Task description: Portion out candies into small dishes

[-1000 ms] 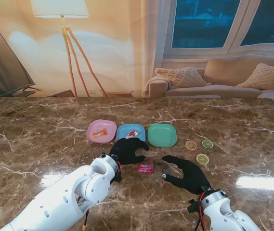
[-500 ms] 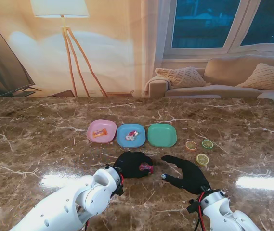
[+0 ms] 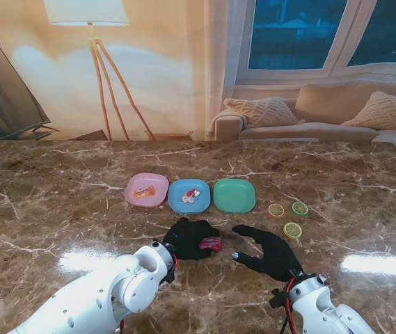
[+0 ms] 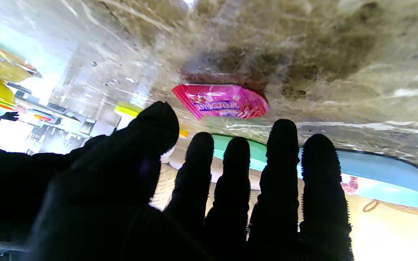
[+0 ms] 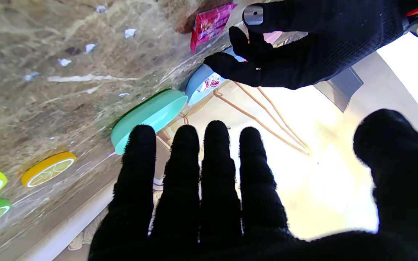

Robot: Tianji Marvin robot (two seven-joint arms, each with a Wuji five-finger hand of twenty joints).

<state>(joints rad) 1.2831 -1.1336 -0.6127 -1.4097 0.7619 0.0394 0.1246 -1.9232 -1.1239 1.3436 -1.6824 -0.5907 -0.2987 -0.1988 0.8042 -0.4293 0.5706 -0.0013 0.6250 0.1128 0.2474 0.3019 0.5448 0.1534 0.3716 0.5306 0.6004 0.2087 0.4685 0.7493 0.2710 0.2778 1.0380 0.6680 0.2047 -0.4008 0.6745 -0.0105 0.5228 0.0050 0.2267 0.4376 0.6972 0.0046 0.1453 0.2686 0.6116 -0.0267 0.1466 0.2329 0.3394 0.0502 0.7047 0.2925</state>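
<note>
A pink wrapped candy lies on the marble table. My left hand hovers right beside it, open; in the left wrist view the candy rests on the table just past the spread fingertips, not held. My right hand is open, palm down, to the right of the candy, which also shows in its view. Farther from me stand three small dishes: a pink dish with an orange candy, a blue dish holding a wrapped candy, and a green dish with nothing in it.
Three citrus-slice pieces lie to the right of the green dish, close to my right hand. A sofa, a floor lamp and a TV stand beyond the table's far edge.
My left hand pulled back from near the blue dish toward me and settled beside the pink candy. The right hand has barely shifted.
</note>
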